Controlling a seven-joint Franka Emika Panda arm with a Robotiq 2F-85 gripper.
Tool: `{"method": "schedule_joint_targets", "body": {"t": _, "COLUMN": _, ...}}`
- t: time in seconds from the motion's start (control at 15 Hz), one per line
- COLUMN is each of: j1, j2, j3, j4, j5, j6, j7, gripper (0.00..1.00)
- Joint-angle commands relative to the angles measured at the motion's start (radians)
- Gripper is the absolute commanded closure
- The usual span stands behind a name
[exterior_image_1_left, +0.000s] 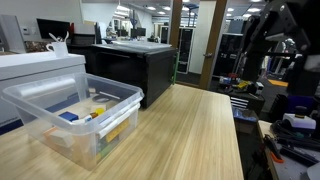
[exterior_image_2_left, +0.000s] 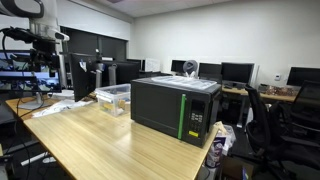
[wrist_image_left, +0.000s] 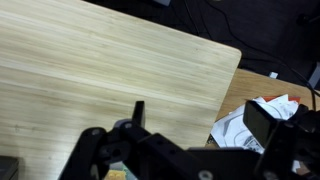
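Gripper (wrist_image_left: 200, 122) spread and empty over tabletop (wrist_image_left: 100, 60); clear plastic bin (exterior_image_1_left: 45, 110) beside microwave (exterior_image_1_left: 120, 70) likely light, slick, thin-walled: take its rim.

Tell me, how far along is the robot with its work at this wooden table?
Done: nothing visible; the small items lie inside the clear bin near the microwave. In hand: nothing; the pincer is open and empty, hovering above bare table, well apart from the bin. Left: seemingly everything, any reaching, gripping or moving.
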Motion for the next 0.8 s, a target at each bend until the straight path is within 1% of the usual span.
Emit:
{"method": "schedule_joint_targets", "body": {"t": 0.0, "j1": -0.007, "j2": 0.000, "j3": 0.006, "j4": 0.002, "j5": 0.004, "j6": -0.003, "j7": -0.003, "gripper": 0.00}}
{"method": "schedule_joint_targets", "body": {"t": 0.47, "j1": -0.005, "j2": -0.001, "j3": 0.006, "j4": 0.001, "j5": 0.004, "j6": -0.005, "j7": -0.008, "gripper": 0.00}}
{"method": "schedule_joint_targets", "body": {"t": 0.73, "j1": -0.018, "j2": -0.012, "j3": 0.005, "j4": -0.003, "j5": -0.017, "j6": 0.004, "j7": -0.008, "gripper": 0.00}}
